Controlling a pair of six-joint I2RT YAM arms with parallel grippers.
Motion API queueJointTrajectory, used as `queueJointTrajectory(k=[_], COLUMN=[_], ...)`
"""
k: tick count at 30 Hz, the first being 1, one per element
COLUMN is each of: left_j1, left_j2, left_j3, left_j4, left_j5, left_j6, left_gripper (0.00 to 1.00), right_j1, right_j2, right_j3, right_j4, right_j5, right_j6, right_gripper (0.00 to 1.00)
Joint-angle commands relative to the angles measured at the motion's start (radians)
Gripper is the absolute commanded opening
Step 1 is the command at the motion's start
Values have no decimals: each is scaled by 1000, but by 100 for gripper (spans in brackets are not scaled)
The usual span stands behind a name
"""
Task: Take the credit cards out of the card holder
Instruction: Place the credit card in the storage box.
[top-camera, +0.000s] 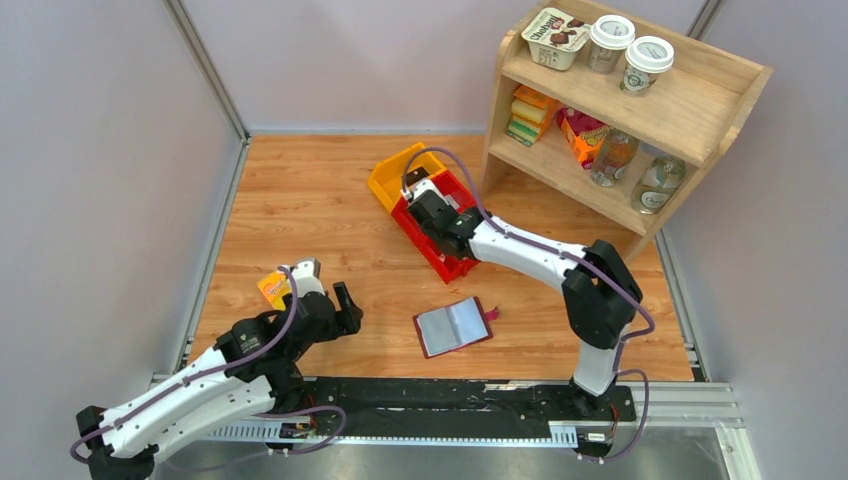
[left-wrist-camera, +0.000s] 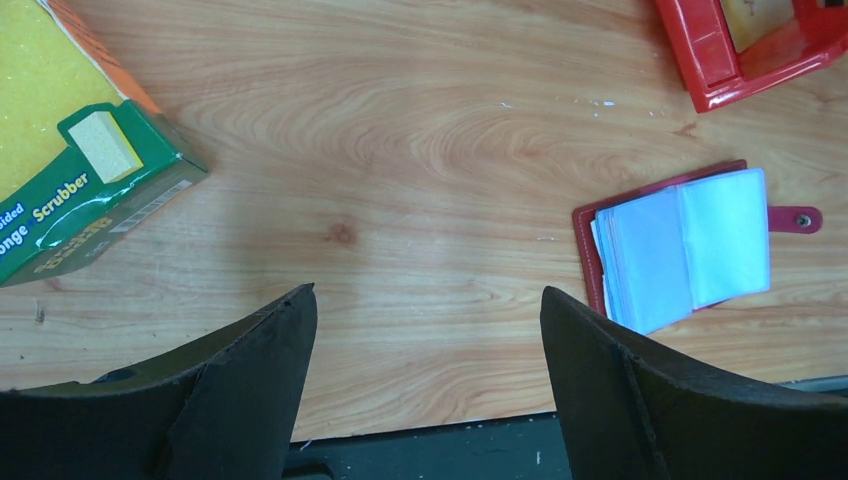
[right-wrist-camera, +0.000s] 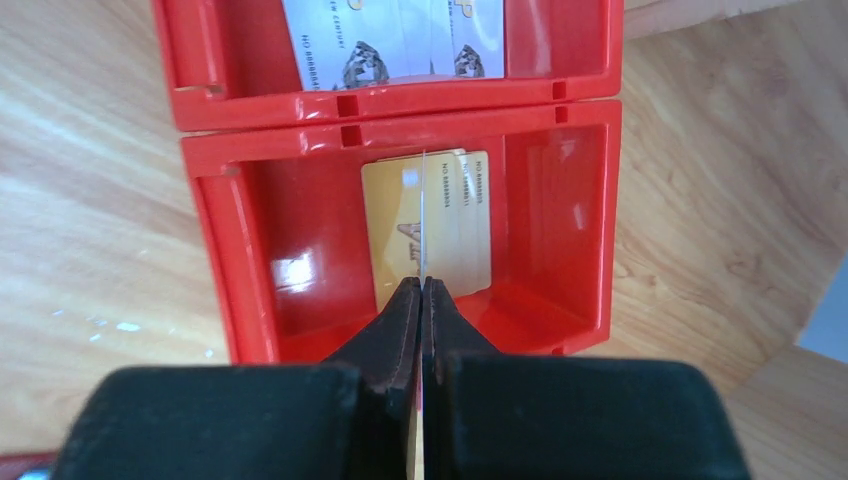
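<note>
The maroon card holder (top-camera: 455, 326) lies open on the table, pale grey-blue pockets up, snap tab to the right; it also shows in the left wrist view (left-wrist-camera: 680, 250). My right gripper (right-wrist-camera: 422, 285) is shut on a thin credit card (right-wrist-camera: 424, 200) seen edge-on, held over a red bin (right-wrist-camera: 250, 250). Two or three tan credit cards (right-wrist-camera: 455, 225) lie flat in that bin. In the top view the right gripper (top-camera: 425, 205) is over the red bins. My left gripper (left-wrist-camera: 425, 295) is open and empty, low over the table left of the card holder (top-camera: 325, 282).
A green-and-yellow sponge scrubber box (left-wrist-camera: 60, 160) lies left of my left gripper. White cards (right-wrist-camera: 400, 40) sit in the farther red bin. A yellow bin (top-camera: 395, 175) adjoins the red ones. A wooden shelf (top-camera: 690, 110) with food items stands at the back right.
</note>
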Motion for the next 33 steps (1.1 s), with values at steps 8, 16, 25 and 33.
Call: queueJointTrajectory(k=[8, 16, 25, 33], left_j1=[16, 15, 16, 16], left_j2=[99, 153, 183, 268], left_j3=[39, 82, 77, 31], left_j4=[8, -17, 26, 210], left_j5=[-26, -41, 0, 141], left_j6=[12, 21, 22, 18], left_gripper=[89, 89, 88, 87], right_j1=[29, 72, 95, 101], right_j2=[196, 219, -25, -367], right_j3=[80, 95, 59, -294], right_j4=[13, 13, -50, 25], right_j5=[214, 150, 36, -256], right_j6=[-155, -152, -34, 302], right_gripper=[0, 33, 55, 77])
